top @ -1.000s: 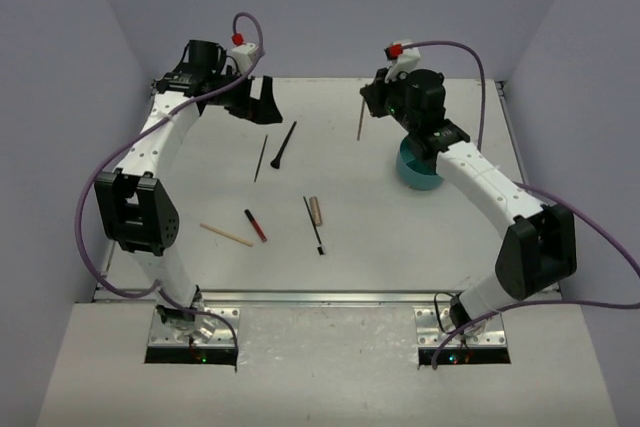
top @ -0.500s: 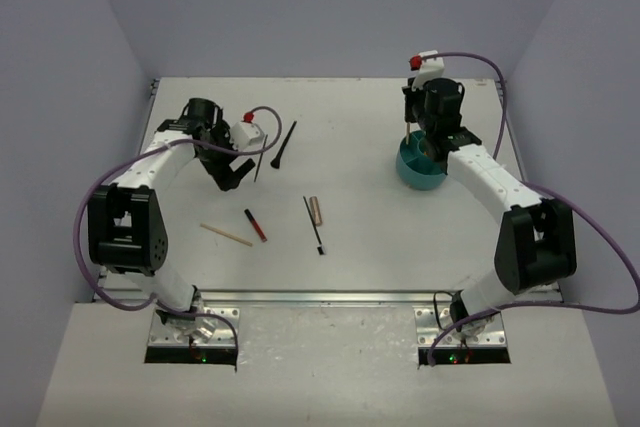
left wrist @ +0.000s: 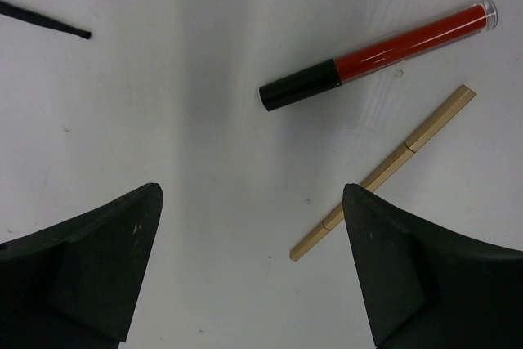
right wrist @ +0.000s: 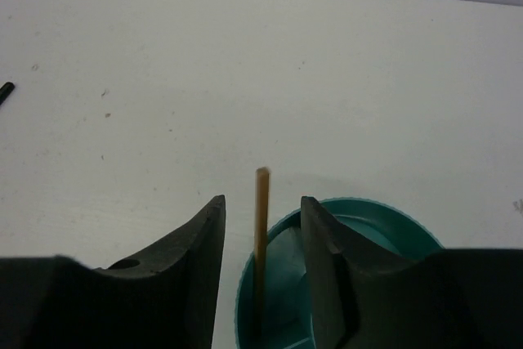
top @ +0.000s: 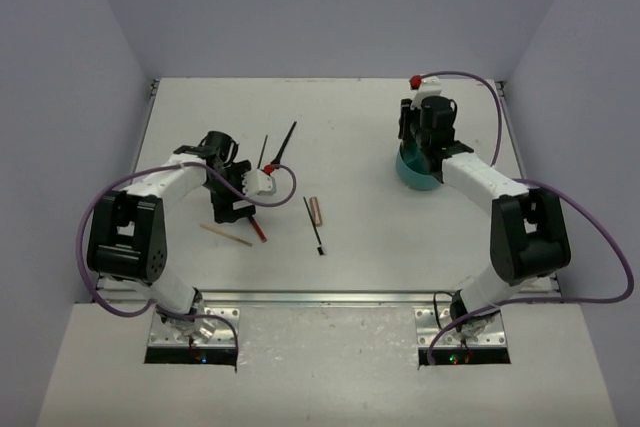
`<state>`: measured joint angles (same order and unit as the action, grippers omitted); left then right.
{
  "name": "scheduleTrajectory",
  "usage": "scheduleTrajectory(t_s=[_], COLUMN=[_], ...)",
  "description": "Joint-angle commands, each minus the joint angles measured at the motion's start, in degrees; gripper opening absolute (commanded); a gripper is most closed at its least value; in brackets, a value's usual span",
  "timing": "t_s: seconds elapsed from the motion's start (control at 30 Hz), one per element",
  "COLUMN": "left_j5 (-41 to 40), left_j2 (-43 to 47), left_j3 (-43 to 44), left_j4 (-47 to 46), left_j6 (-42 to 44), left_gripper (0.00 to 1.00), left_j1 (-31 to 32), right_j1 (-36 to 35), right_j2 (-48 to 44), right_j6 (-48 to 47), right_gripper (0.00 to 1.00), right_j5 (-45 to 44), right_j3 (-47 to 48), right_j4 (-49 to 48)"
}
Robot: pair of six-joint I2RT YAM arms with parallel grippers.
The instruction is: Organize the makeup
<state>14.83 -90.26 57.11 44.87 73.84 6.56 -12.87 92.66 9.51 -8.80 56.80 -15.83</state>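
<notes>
The white worktop (top: 400, 247) is the biggest thing here, scuffed in places and closed in by pale lavender walls (top: 330, 7) on three sides.

Two arms reach over it. The left arm (top: 165, 182) bends in to 9 o'clock of the worktop's centre. The right arm (top: 480, 179) stretches to 3 o'clock.

One teal container (top: 418, 175) stands at 3 o'clock, under the right pincer (right wrist: 261, 200). That pincer's jaws are slightly parted. One upright wooden stick (right wrist: 261, 234) stands between them with a gap on either side, its lower end inside the container's rim.

The left pincer (left wrist: 252, 202) is spread wide and holds nothing.

There are three black brushes. A broad-headed black brush (top: 285, 142) and a slim black brush (top: 263, 150) lie side by side at 11 o'clock of centre. A third black brush (top: 313, 224) lies at 6 o'clock.

One red-black pencil (left wrist: 380, 55) lies at 1 o'clock in the left wrist view. One flat wooden stick (left wrist: 384, 173) lies just beside it at 3 o'clock, apart from it.

One beige tube (top: 317, 210) lies alongside the third black brush, close against its upper half.
</notes>
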Motion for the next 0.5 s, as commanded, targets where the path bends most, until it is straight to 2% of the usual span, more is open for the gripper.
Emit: scheduleTrajectory(t_s=[0.0, 0.07, 0.2, 0.47], left_j5=[-1.7, -3.6, -7.2, -6.0], left_j2=[0.9, 0.6, -0.3, 2.5], left_j3=[-1.8, -2.9, -6.2, -6.7], left_j4=[-1.3, -0.5, 1.3, 5.8], left_j6=[6.2, 8.8, 12.4, 17.0], left_gripper=[0.85, 0.82, 0.73, 0.73], left_j1=[0.2, 0.4, 0.9, 0.9], right_j1=[0.3, 0.3, 0.3, 0.3], right_j2=[-1.7, -2.3, -3.9, -6.4], right_j6=[1.1, 0.6, -0.6, -1.0], right_gripper=[0.50, 0.55, 0.56, 0.56], right_j5=[0.5, 1.1, 3.0, 4.9], right_j3=[2.0, 2.6, 3.7, 3.2], right_j4=[-0.9, 0.1, 1.7, 3.6])
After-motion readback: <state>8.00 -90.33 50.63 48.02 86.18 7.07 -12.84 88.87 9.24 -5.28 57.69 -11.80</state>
